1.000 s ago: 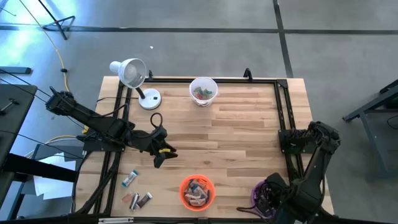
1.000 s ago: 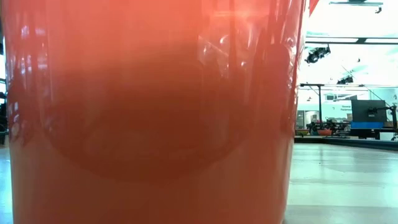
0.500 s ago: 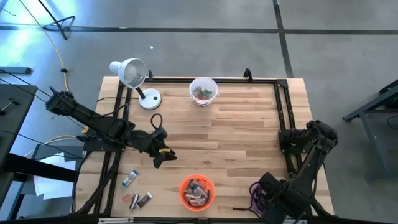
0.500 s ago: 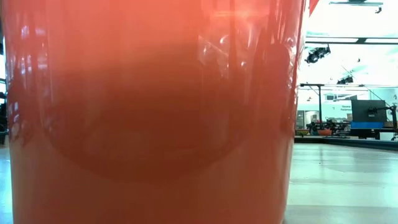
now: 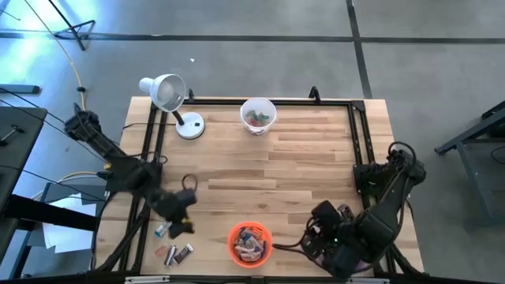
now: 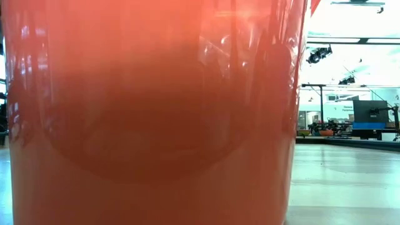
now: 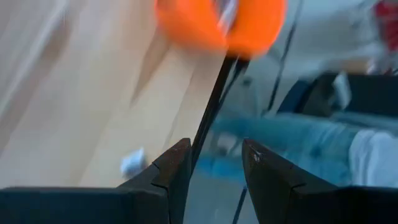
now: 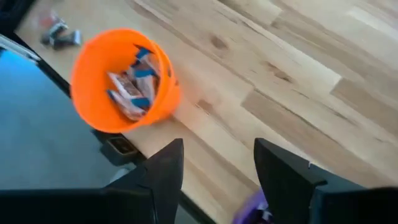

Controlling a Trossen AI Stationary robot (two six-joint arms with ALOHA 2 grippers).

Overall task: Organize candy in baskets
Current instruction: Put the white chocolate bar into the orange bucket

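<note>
Four loose candy pieces lie near the table's near left corner: a blue-silver one (image 5: 163,229), a pinkish-red one and two darker ones (image 5: 177,253). My left gripper (image 5: 181,219) hovers open just beside them, and one piece (image 7: 132,163) shows past its fingers. The orange basket (image 5: 250,243) at the near edge holds several candies (image 8: 127,87). The white basket (image 5: 258,115) at the far edge holds a few. My right gripper (image 5: 319,227) is open and empty, above the table right of the orange basket. Below it, only a bit of the purple basket (image 8: 255,210) shows.
A white desk lamp (image 5: 170,95) stands at the far left corner. Black frame rails (image 5: 359,150) run along the table's sides and far edge. The orange basket (image 6: 150,112) fills the low view. A person's legs in jeans (image 7: 298,140) show beyond the table's near edge.
My left gripper has swung from mid-table toward the near left corner, down beside the loose candies, turning as it went. My right gripper has risen from over the purple basket and moved left toward the orange basket.
</note>
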